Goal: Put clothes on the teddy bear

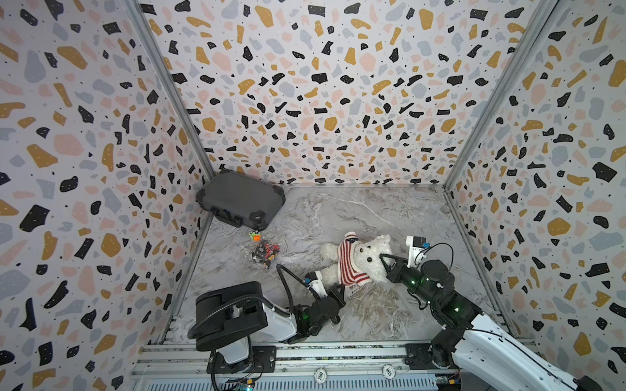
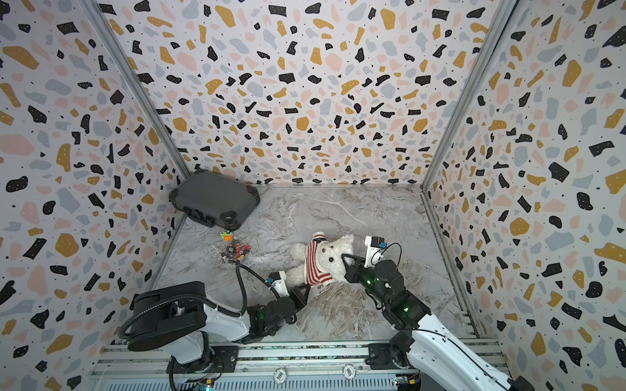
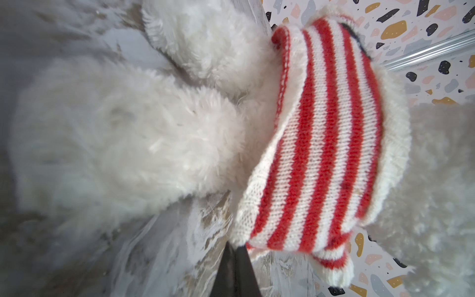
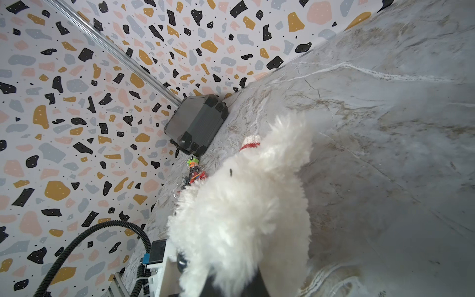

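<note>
**Anchoring head, tugging hem**

Clamping head fur of teddy bear (image 1: pixel 371 252) with right gripper (image 1: pixel 382 256), jaws narrow on the plush, likely to stop it sliding. Pinching lower hem corner of sweater (image 1: pixel 352 267) with left gripper (image 1: pixel 340 288), jaws closed tight, probably to drag it down over the torso. Lying face up on table (image 1: pixel 338 210), lower centre-right in both top views. Long axis roughly left-right across frame, head pointing right, legs left

The teddy bear (image 1: pixel 371 252) is shaggy plush, soft and matt. Its sweater (image 3: pixel 321 144) is coarse striped knit wool with ribbed edges. The table (image 1: pixel 372 208) is smooth and marble-patterned, with a faint sheen. The dark case (image 1: pixel 237 198) is matt and finely ribbed, probably hard plastic.
</note>
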Action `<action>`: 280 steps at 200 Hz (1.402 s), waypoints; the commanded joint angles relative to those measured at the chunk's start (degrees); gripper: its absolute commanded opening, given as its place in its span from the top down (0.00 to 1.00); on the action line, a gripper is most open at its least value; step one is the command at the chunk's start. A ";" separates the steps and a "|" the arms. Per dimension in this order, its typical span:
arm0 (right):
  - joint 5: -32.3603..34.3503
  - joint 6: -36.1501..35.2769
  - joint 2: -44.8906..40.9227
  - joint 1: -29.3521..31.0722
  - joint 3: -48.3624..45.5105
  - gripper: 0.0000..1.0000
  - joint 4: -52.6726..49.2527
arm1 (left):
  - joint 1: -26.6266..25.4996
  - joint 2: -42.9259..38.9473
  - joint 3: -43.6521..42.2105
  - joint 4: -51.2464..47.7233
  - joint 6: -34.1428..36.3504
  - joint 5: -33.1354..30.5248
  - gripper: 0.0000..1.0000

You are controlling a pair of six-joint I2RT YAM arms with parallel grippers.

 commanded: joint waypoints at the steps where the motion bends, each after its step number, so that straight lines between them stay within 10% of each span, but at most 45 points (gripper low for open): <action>1: 2.19 -1.80 -1.46 -0.19 3.96 1.00 0.50 | 0.33 -2.58 0.12 -12.12 4.56 -2.02 1.00; 123: 2.09 -3.26 -2.58 -3.09 5.60 1.00 -3.82 | 0.55 -12.76 -1.74 -29.14 13.99 -0.63 1.00; 280: 0.94 -4.20 -3.27 -6.06 7.14 1.00 -5.73 | 3.30 -18.70 -10.54 -25.50 8.71 -0.74 1.00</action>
